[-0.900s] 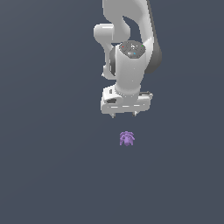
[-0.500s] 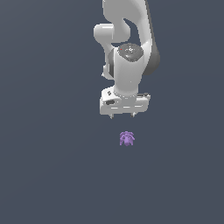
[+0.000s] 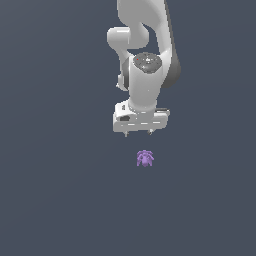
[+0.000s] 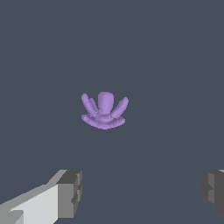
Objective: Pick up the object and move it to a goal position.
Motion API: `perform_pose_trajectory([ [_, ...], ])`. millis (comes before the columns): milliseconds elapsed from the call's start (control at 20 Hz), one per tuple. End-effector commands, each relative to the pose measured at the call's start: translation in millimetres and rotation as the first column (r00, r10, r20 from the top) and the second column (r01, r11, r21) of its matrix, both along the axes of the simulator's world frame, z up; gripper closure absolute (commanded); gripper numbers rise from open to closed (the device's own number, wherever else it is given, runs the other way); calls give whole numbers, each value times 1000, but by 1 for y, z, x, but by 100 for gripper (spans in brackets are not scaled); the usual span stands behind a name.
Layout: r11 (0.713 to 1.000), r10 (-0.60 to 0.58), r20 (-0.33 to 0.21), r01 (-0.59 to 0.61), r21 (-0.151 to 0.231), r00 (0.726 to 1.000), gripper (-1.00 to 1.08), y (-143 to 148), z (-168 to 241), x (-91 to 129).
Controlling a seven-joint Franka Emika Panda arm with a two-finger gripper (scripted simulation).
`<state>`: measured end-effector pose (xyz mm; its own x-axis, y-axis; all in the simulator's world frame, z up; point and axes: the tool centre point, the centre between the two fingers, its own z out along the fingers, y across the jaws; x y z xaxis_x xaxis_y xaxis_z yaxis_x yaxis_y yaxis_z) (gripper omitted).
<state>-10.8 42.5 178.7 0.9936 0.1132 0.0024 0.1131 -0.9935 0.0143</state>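
Nothing grasped yet: fingers (image 4: pixel 70 192) spread wide and empty, purple object (image 3: pixel 145 158) untouched, pickup and transfer remain.

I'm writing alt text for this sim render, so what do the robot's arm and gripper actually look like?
The arm is glossy white with rounded, bulbous links and darker grey bands at the joints. One joint ends in a dark round cap with tiny specks on it. The gripper has a flat, wide white body; the wrist view shows blocky dark grey fingers, one on a white mount. No cables show.
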Motion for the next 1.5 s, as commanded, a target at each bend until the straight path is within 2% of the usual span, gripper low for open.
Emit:
perform_pose_trajectory([
  [0, 1000, 15, -1, -15, -1, 1000, -92, 0, -1, 0],
  [450, 989, 148, -5, -148, -5, 989, -92, 3, -8, 5],
  [750, 956, 295, -11, -295, -8, 956, -92, 7, -16, 10],
  [1100, 876, 482, -18, -482, -7, 876, -92, 11, -27, 17],
  [1450, 761, 648, -23, -649, -3, 761, -92, 16, -39, 23],
])
